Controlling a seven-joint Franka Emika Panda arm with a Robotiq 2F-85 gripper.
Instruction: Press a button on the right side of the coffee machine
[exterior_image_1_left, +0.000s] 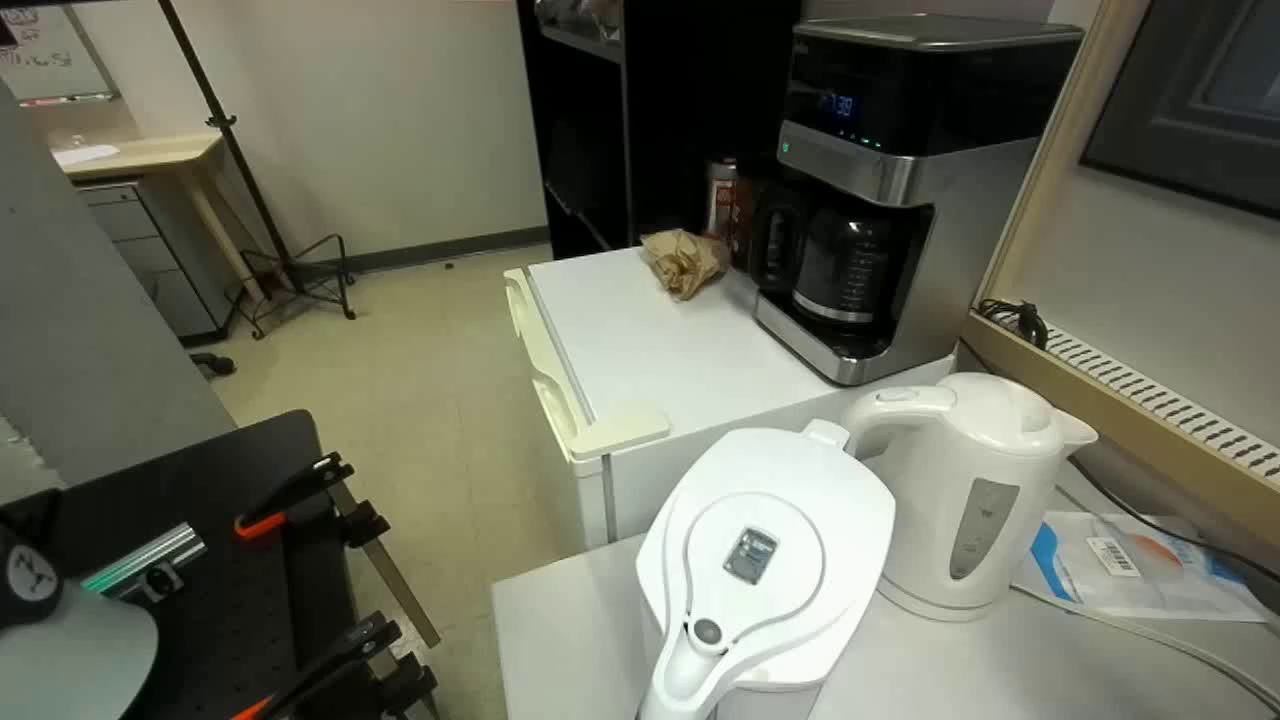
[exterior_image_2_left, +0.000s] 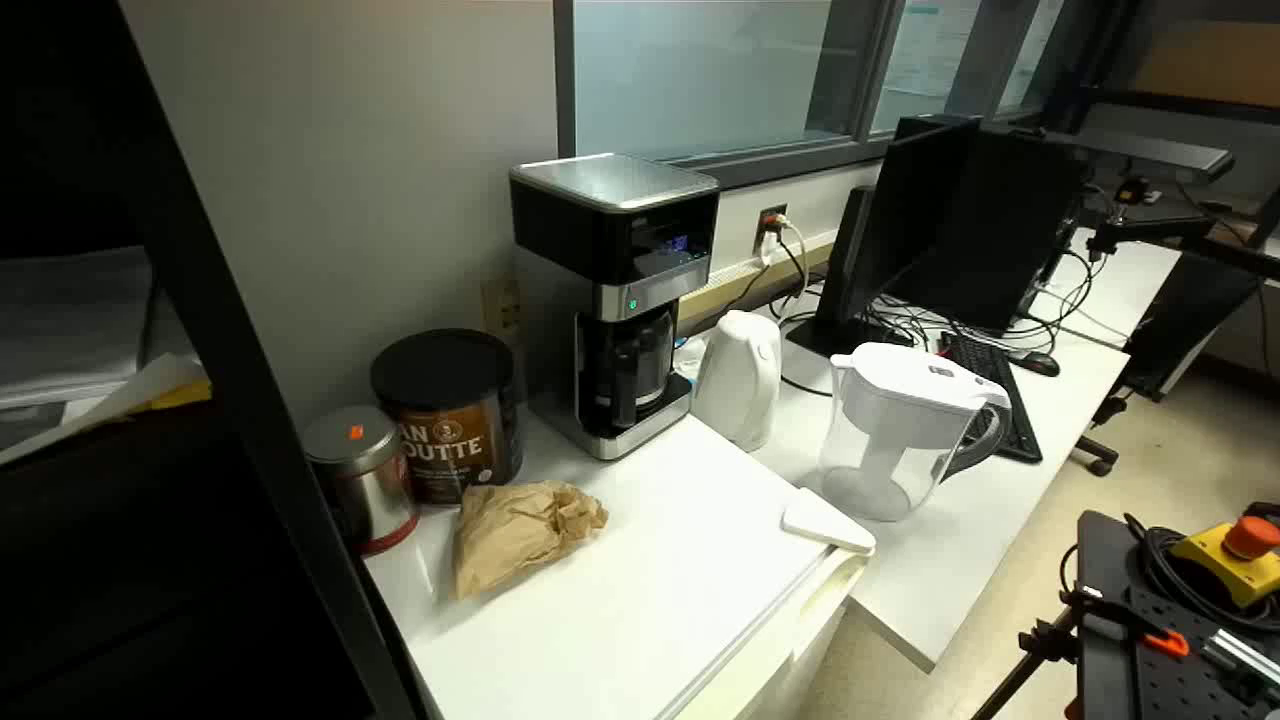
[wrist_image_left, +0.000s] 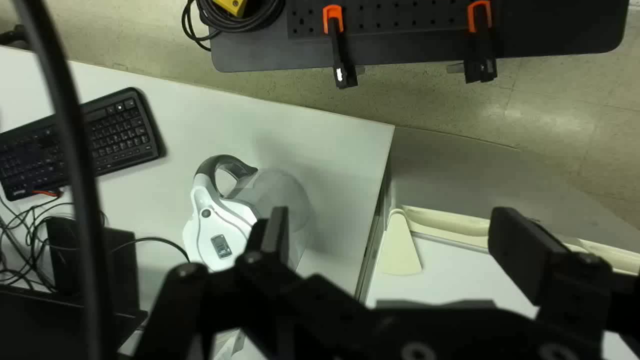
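In an exterior view we see a brown can (exterior_image_2_left: 447, 418) well left of the kettle (exterior_image_2_left: 740, 382), the coffee machine (exterior_image_2_left: 614, 300) just left of it, its carafe (exterior_image_2_left: 654, 357) inside, and the pitcher (exterior_image_2_left: 892, 425) to the kettle's right. In the wrist view, our fingers (wrist_image_left: 520, 255) stand wide apart.

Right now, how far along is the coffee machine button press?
Done: nothing certain; the coffee machine shows a lit display, but that proves no press.
In hand: nothing; the fingers stand apart and empty.
Left, likely: reaching the machine, since neither exterior view shows the fingers there, then the press itself.
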